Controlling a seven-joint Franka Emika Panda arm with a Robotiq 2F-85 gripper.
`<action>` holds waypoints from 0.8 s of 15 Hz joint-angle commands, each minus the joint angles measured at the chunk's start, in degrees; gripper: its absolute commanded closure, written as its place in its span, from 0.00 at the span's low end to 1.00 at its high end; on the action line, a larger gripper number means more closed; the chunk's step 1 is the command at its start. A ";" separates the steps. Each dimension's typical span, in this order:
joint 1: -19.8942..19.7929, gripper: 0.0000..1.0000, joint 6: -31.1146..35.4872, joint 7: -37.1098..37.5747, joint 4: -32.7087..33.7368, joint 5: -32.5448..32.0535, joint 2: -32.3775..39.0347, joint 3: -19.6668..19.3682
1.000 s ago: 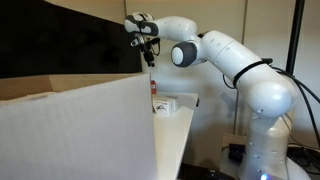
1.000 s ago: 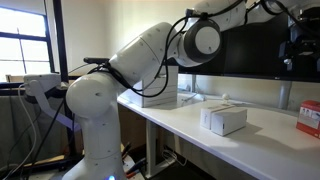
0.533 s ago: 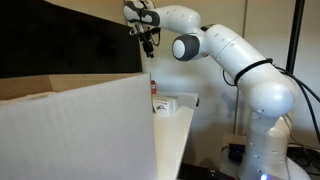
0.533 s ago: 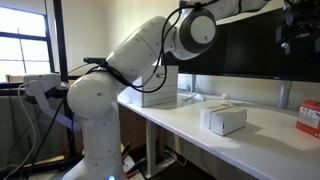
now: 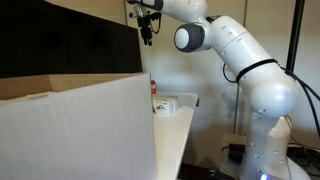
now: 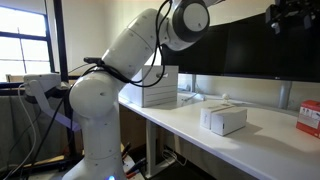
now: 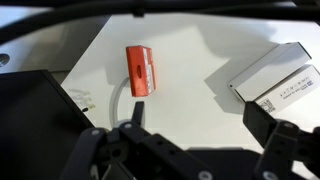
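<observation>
The red box is lying flat on the white tabletop, well below the hand. The hand is hanging high above it with its fingers spread wide, grasping nothing. A white box is sitting near the red one.

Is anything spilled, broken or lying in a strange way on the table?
Nothing stands out. The red box and the white box lie flat and whole on the white table, apart from each other, with no spill. The gripper hangs open and empty high above.
</observation>
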 commanded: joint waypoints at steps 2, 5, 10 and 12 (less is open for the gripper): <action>1.85 0.00 -2.10 3.05 -1.33 0.07 -4.85 0.72; 3.45 0.00 -3.23 3.52 -1.35 -0.03 -7.37 0.94; 6.04 0.00 -8.00 3.59 -1.99 0.23 -11.54 1.85; 7.10 0.00 -10.74 3.88 -1.73 0.14 -12.95 2.20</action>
